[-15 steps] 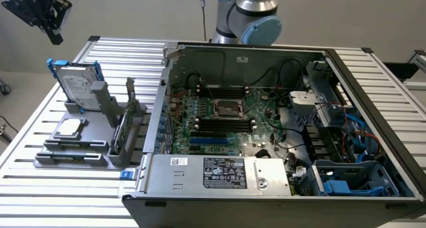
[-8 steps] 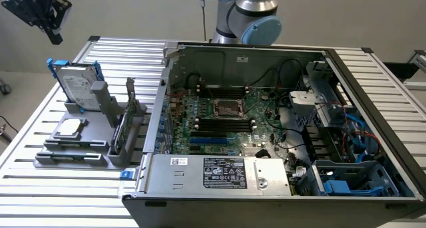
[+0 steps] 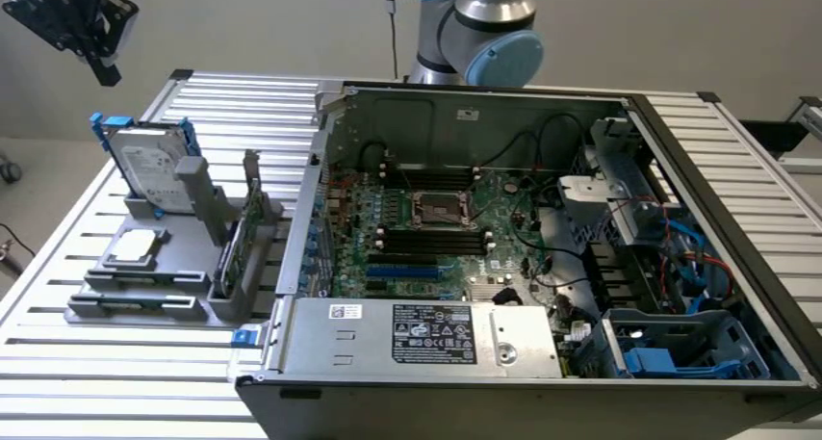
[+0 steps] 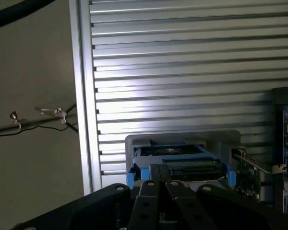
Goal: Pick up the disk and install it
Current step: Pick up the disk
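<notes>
1. My gripper (image 4: 161,186) comes first: the jaws are pressed together with nothing between them. In the exterior view I hang high off the table, toward the exterior view's left, touching nothing.

2. The disk (image 4: 175,157) lies straight along my line of sight past my fingertips, well apart from me. It stands on edge in a grey stand (image 4: 182,139) with its upper edge free, and the exterior view shows its white label facing out.

3. My judgement on handling is that it is a stiff metal block, fairly heavy for its size, with smooth faces that could slip. It would take a knock or a drop badly. The blue rails (image 4: 134,177) along its sides are plastic and may flex, so they make a poor place to squeeze. I judge the best hold is across the two flat faces near the free upper edge, centred so the weight does not swing. I should keep off the connector end.

4. Just beside the disk, a green card (image 4: 247,178) stands in its own slot of the same stand.

5. Under all of it runs the slatted table (image 4: 182,72).

6. Farthest off is the open computer case (image 3: 514,267), with a drive cage (image 3: 668,349) at its corner on the exterior view's right.
</notes>
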`<act>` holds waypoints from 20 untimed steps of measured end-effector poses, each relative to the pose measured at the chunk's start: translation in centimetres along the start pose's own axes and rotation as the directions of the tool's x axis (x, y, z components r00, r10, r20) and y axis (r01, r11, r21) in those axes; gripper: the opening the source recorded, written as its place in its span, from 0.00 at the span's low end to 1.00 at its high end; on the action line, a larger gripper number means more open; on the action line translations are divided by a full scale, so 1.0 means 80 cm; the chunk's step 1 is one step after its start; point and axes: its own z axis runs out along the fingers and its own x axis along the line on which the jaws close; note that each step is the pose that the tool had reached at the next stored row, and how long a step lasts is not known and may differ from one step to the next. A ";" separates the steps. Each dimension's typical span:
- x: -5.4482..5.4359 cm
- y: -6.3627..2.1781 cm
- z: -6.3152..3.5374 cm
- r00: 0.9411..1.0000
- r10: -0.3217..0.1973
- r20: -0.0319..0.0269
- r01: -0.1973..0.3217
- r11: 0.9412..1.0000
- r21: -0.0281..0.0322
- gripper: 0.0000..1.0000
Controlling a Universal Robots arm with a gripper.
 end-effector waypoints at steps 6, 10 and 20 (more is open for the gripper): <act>0.000 0.000 0.000 1.000 -0.001 0.000 0.001 1.000 -0.001 0.11; 0.000 0.000 0.000 0.998 -0.061 -0.001 0.060 0.998 -0.002 0.11; 0.000 0.000 0.002 0.971 -0.239 -0.003 0.239 0.971 -0.003 0.11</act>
